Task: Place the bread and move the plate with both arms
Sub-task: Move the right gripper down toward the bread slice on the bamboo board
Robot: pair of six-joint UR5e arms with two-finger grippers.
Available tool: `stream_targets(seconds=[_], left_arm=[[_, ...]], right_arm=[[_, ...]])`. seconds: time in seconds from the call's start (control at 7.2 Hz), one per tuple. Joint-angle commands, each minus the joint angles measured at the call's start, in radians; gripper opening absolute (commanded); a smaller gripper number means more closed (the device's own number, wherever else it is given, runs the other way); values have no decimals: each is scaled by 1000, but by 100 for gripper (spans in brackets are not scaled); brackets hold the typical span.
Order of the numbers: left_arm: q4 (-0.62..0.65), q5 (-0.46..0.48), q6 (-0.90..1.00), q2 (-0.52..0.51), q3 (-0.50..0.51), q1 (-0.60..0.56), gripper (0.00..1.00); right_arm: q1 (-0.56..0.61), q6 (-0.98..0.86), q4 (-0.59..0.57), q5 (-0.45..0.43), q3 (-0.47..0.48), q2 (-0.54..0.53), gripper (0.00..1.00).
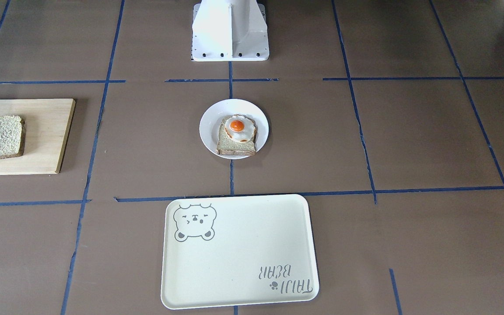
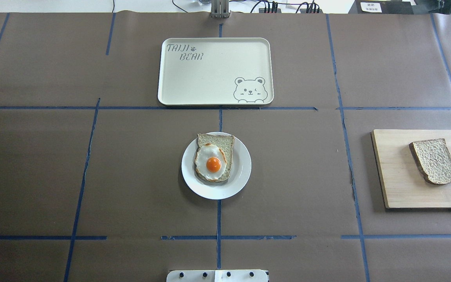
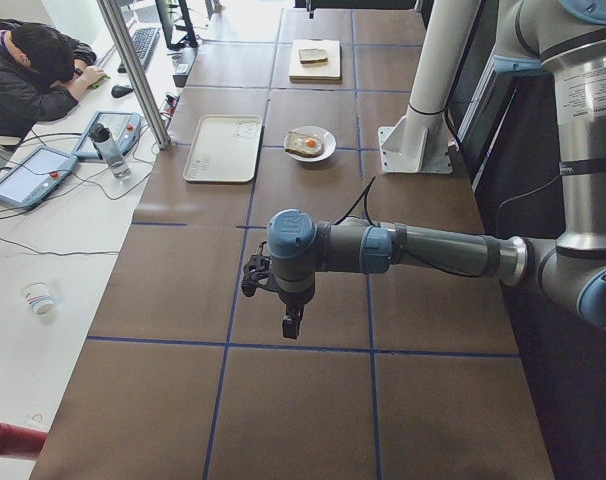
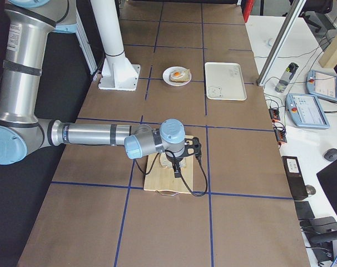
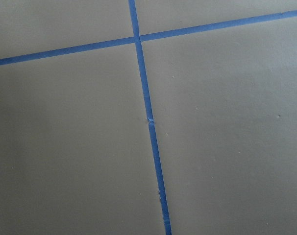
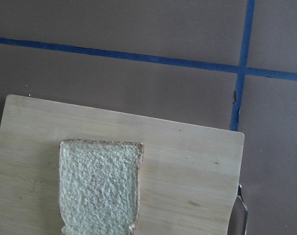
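The plain bread slice [image 2: 433,161] lies on a wooden board [image 2: 401,176] at the table's right; it also shows in the front view [image 1: 1,137] and the right wrist view [image 6: 100,186]. The small white plate [image 2: 241,172] sits mid-table and holds a slice topped with a fried egg [image 2: 213,158]. My right gripper [image 4: 195,149] hovers above the board and bread; I cannot tell whether it is open or shut. My left gripper [image 3: 248,280] hangs over bare table far to the left; I cannot tell its state either.
A cream bear tray [image 2: 213,70] lies beyond the plate, on the operators' side. The white robot base [image 1: 230,30] stands behind the plate. Blue tape lines cross the brown table. A person [image 3: 33,70] sits at a side desk.
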Motion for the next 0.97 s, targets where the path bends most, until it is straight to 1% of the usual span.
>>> stream_targets(seconds=[0.0,0.14,0.28,0.42,0.56,0.83], left_arm=[[-1,0,0,-1,0,1,100],[-1,0,-1,1,2,1,100],[-1,0,0,-1,3,1,100],[-1,0,-1,-1,8,1,100],[-1,0,-1,-1,8,1,100],[-1,0,0,-1,8,1,100]], right_arm=[[-84,239,324,7,-113,-3,100],[-140,366,491,1,-185,-3,100],[-176,414,631,-9,-274,-2,100],[-196,436,659,-17,-304,2,99],[-216,460,661,-16,-303,8,98],[-288,482,660,-81,-303,17,95]])
